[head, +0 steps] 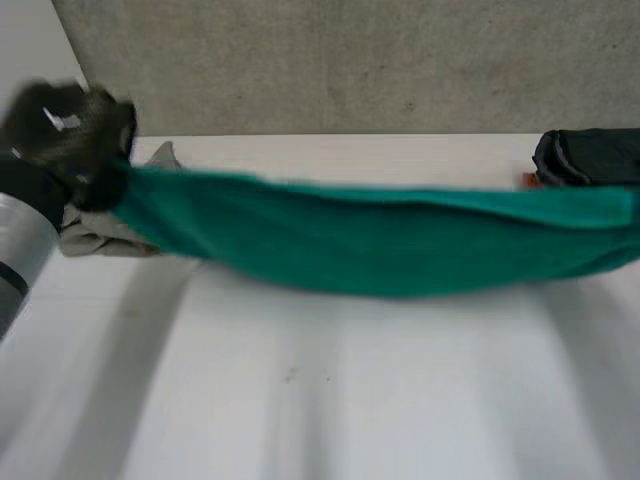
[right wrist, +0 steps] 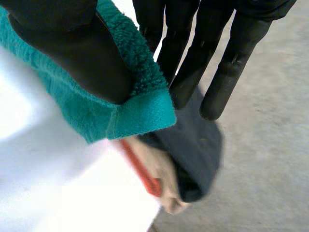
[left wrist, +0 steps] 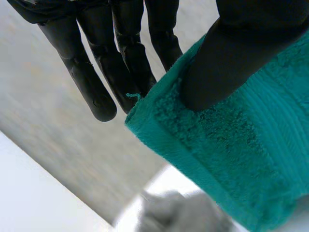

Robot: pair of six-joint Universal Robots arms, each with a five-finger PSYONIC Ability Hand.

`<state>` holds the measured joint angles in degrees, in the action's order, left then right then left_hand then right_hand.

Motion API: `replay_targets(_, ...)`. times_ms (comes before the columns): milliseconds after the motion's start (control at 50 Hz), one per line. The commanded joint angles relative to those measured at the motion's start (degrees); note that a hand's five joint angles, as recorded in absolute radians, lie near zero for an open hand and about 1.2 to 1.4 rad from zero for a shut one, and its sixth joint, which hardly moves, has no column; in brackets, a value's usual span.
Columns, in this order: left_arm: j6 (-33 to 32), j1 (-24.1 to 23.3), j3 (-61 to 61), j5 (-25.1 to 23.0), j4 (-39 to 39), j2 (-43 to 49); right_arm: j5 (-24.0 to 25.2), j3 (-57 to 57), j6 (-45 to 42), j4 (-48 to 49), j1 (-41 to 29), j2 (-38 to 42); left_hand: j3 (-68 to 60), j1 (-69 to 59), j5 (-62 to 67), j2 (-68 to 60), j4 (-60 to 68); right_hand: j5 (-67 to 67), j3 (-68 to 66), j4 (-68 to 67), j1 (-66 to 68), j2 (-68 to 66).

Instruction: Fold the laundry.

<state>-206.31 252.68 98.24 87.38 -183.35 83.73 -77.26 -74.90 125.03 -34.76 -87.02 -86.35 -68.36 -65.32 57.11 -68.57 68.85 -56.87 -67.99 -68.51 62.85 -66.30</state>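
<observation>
Fluffy teal terry towel hangs stretched out and kinda saggy over the counter; left hand and right hand each pinch an end corner, thumb against fingers.

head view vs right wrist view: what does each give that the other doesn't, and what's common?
Head view: the green towel hanging stretched end to end over the white table, the left hand at one end, a grey cloth lying by that hand.
Right wrist view: the right hand pinching the towel's corner between thumb and fingers, and a beige cloth under the dark cloth.
Both: the green towel, the dark cloth, the white table.
</observation>
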Motion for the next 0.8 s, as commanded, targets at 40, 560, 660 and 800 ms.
replay_targets(40,-6.7,-0.3,-6.7,-0.4,3.3,20.3,-10.2,5.1,-1.0,2.2,-6.2,18.0,-11.6,-14.7,12.9,-11.4,11.1,-13.1,-12.0,-11.5,17.1,-13.7)
replay_targets(560,-1.5,-1.8,-48.7,8.5,-24.6,37.4,-13.5,18.9,10.1,54.6,-14.5,22.5,-11.6,-14.7,12.9,-11.4,11.1,-13.1,-12.0,-11.5,17.1,-13.7)
replay_targets(660,-0.3,-0.6,-38.1,8.2,-24.9,36.0,-12.7,14.6,10.3,53.0,-14.9,24.8,-11.6,-14.7,12.9,-11.4,11.1,-13.1,-12.0,-11.5,17.1,-13.7)
replay_targets(800,2.4,-0.2,-27.0,7.5,-24.9,37.1,-10.5,11.0,10.3,49.3,-15.9,32.5,-11.6,-14.7,12.9,-11.4,11.1,-13.1,-12.0,-11.5,17.1,-13.7)
